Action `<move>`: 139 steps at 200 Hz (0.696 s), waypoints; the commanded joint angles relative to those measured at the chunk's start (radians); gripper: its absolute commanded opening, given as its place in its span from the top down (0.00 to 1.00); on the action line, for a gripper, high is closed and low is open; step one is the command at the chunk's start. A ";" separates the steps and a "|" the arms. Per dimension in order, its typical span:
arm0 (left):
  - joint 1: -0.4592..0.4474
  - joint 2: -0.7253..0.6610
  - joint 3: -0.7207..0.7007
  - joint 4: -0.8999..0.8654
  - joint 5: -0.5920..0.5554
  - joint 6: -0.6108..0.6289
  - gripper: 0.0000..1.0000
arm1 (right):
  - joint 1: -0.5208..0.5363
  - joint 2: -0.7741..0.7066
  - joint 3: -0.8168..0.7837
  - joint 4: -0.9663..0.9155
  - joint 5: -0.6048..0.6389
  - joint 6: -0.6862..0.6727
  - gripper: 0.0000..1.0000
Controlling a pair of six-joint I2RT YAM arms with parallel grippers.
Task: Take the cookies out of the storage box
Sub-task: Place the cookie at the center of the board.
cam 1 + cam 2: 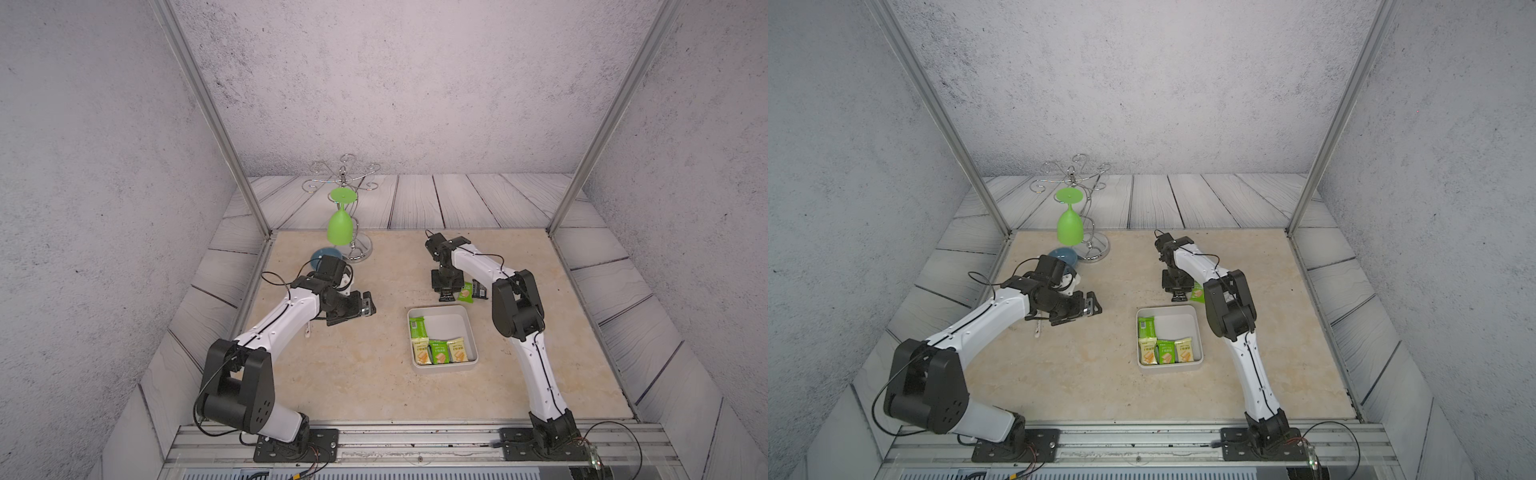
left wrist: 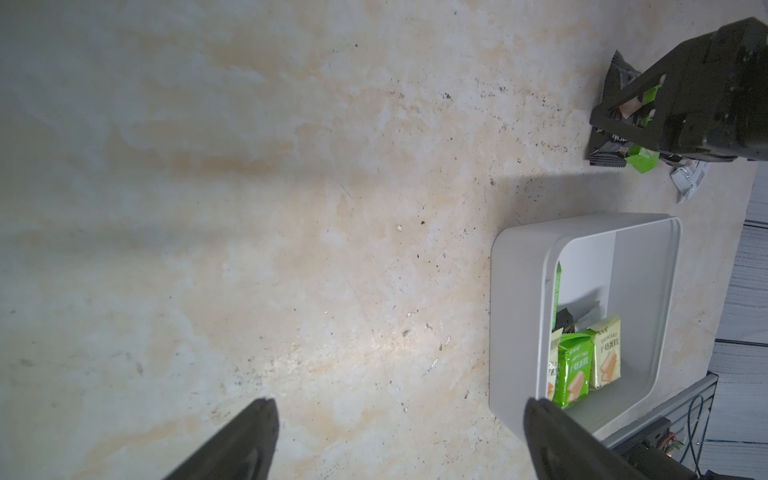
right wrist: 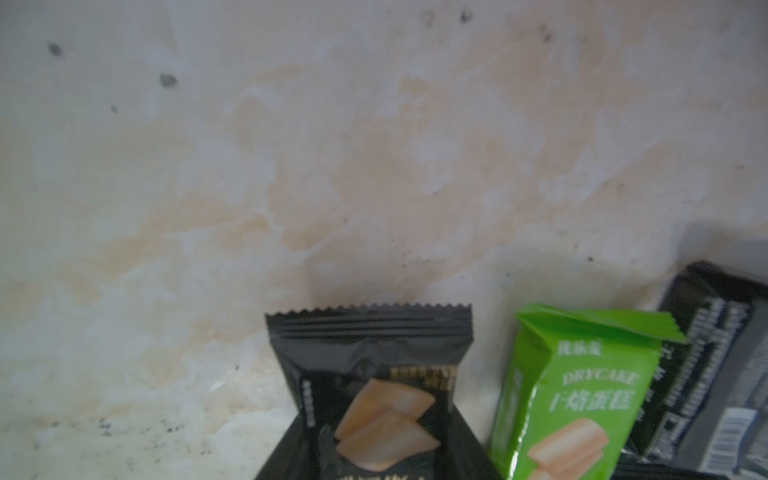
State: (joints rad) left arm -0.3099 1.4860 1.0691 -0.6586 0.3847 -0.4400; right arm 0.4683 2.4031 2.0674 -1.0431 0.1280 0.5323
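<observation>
Just below centre in both top views, beyond the box (image 1: 451, 328), the right claw (image 1: 445, 294) is clenched on a black packet (image 3: 370, 374). It sits low over the table (image 1: 353, 374), beside a green packet (image 1: 466, 294) already out. More than four cookies (image 1: 439, 351) remain boxed. Best: lower till it touches, let go clear of the green one, lift straight. Left claw (image 2: 399, 419) hangs released, idle.

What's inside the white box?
The storage box holds four cookies on top: two green, two pale yellow. A black packet peeks out from among them; anything else underneath is covered.
</observation>
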 commanded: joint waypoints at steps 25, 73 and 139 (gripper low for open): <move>-0.003 0.009 0.012 -0.020 -0.012 0.020 0.02 | 0.000 -0.024 0.017 -0.014 -0.002 0.010 0.42; -0.003 0.003 0.009 -0.004 -0.005 0.011 0.02 | 0.000 -0.138 0.012 -0.025 0.003 -0.028 0.39; -0.009 0.016 -0.007 0.059 0.039 -0.046 0.01 | 0.004 -0.400 -0.259 -0.003 -0.080 -0.067 0.39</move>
State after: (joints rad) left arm -0.3099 1.4864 1.0687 -0.6270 0.3969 -0.4580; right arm 0.4683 2.0800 1.9007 -1.0298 0.0948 0.4896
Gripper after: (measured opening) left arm 0.985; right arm 0.611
